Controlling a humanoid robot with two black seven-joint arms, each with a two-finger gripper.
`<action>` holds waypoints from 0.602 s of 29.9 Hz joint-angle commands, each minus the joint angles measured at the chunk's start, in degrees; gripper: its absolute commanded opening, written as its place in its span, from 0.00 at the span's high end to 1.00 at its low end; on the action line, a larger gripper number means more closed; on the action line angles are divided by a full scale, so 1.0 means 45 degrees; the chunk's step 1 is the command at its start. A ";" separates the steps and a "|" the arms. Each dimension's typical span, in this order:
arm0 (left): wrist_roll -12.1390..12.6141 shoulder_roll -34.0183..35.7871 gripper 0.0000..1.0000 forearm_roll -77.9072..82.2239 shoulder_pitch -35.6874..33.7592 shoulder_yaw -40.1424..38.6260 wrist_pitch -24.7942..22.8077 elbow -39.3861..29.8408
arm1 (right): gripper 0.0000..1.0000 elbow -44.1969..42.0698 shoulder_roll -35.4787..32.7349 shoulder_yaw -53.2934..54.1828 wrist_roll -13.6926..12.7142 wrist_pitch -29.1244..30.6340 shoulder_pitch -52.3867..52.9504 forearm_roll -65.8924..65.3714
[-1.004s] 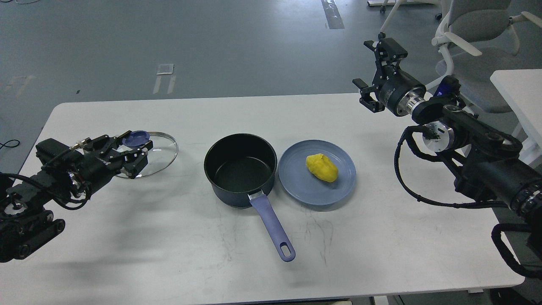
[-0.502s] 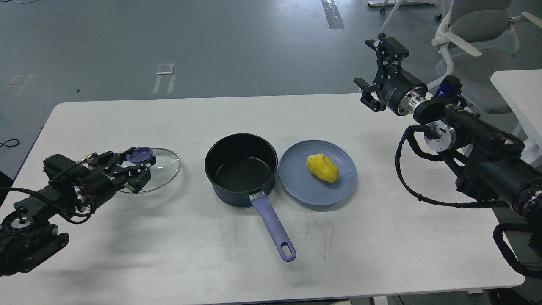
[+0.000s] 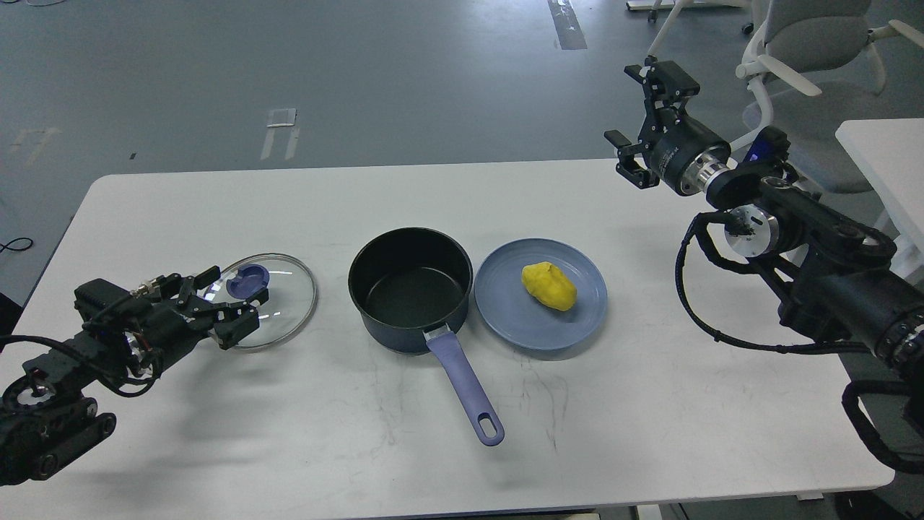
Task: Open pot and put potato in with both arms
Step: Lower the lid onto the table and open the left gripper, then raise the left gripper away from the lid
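Observation:
The dark pot (image 3: 410,289) stands open and empty at the table's middle, its purple handle (image 3: 462,383) pointing toward me. Its glass lid (image 3: 278,303) with a blue knob (image 3: 245,282) lies flat on the table to the pot's left. My left gripper (image 3: 229,300) is low over the lid's near-left edge, open, with the knob just beyond its fingers. The yellow potato (image 3: 548,285) lies on a blue plate (image 3: 505,310) right of the pot. My right gripper (image 3: 622,102) is open and empty, held high over the table's far right edge.
The white table (image 3: 216,209) has bare surface in front of the pot and plate. An office chair (image 3: 808,43) and a second white table (image 3: 884,155) stand beyond the right arm.
The left gripper has lowered the lid from a tilt to flat on the table, let go of the knob and drawn back slightly. The right gripper has barely moved.

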 commanded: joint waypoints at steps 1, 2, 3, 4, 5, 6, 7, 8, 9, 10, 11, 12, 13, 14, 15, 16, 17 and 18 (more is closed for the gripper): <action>0.0000 0.0004 0.05 -0.0003 -0.0064 0.0000 0.0000 -0.0019 | 0.00 -0.0003 -0.0015 0.0003 -0.0001 -0.0019 -0.0002 0.0000; 0.0000 0.0004 0.04 -0.0003 -0.0064 0.0000 0.0000 -0.0019 | 0.00 -0.0003 -0.0015 0.0003 0.0019 -0.0019 -0.0002 0.0000; 0.0000 0.0004 0.04 -0.0003 -0.0083 0.0000 0.0000 -0.0019 | 0.00 -0.0003 -0.0015 0.0003 0.0019 -0.0039 -0.0002 0.0000; 0.0000 0.0004 0.04 -0.0042 -0.0083 0.0000 0.0000 -0.0019 | 0.00 -0.0003 -0.0015 0.0003 0.0019 -0.0039 -0.0002 0.0000; 0.0000 0.0004 0.04 -0.0042 -0.0103 0.0000 0.0000 -0.0019 | 0.00 -0.0003 -0.0015 0.0022 0.0019 -0.0039 -0.0002 0.0000; 0.0000 0.0004 0.04 -0.0061 -0.0142 0.0000 0.0000 -0.0019 | 0.00 -0.0003 -0.0015 0.0022 0.0019 -0.0039 -0.0002 0.0000; 0.0000 0.0023 0.04 -0.0120 -0.0200 -0.0020 0.0000 -0.0019 | 0.00 0.0017 -0.0015 0.0041 0.0019 -0.0039 -0.0002 0.0000; 0.0000 0.0043 0.03 -0.0198 -0.0220 -0.0020 0.0000 -0.0038 | 0.00 0.0017 -0.0015 0.0042 0.0019 -0.0039 -0.0002 0.0000; 0.0000 0.0120 0.03 -0.0527 -0.0259 -0.0136 0.0000 -0.0213 | 0.00 0.0017 -0.0015 0.0042 0.0038 -0.0039 -0.0002 0.0000; 0.0000 0.0256 0.03 -0.1207 -0.0414 -0.0195 0.0000 -0.0408 | 0.00 0.0017 -0.0015 0.0061 0.0038 -0.0039 -0.0002 0.0000; 0.0000 0.0354 0.03 -0.1659 -0.0551 -0.0176 0.0000 -0.0526 | 0.00 0.0017 -0.0015 0.0042 0.0039 -0.0039 0.0018 0.0000; 0.0000 0.0587 0.02 -0.2630 -0.0861 -0.0079 0.0000 -0.0740 | 0.00 0.0017 -0.0035 0.0042 0.0039 -0.0019 0.0018 0.0000; 0.0000 0.0590 0.02 -0.2640 -0.0865 -0.0078 0.0000 -0.0742 | 0.00 0.0017 -0.0035 0.0042 0.0039 -0.0019 0.0018 0.0000; 0.0000 0.0841 0.02 -0.3413 -0.1058 -0.0020 0.0000 -0.1012 | 0.00 0.0017 -0.0035 0.0042 0.0039 -0.0019 0.0037 0.0000; 0.0000 0.1172 0.02 -0.3943 -0.1273 -0.0039 0.0000 -0.1363 | 0.00 0.0017 -0.0035 0.0042 0.0039 -0.0019 0.0037 0.0000; 0.0000 0.1330 0.02 -0.4180 -0.1391 -0.0059 0.0000 -0.1599 | 0.00 0.0017 -0.0035 0.0042 0.0039 -0.0019 0.0057 0.0000; 0.0000 0.1719 0.02 -0.4453 -0.1663 -0.0098 0.0000 -0.2046 | 0.00 -0.0002 -0.0035 0.0022 0.0039 -0.0019 0.0057 -0.0020; 0.0000 0.2128 0.02 -0.4727 -0.1975 -0.0195 0.0000 -0.2456 | 0.00 -0.0003 -0.0035 0.0022 0.0039 -0.0019 0.0076 -0.0020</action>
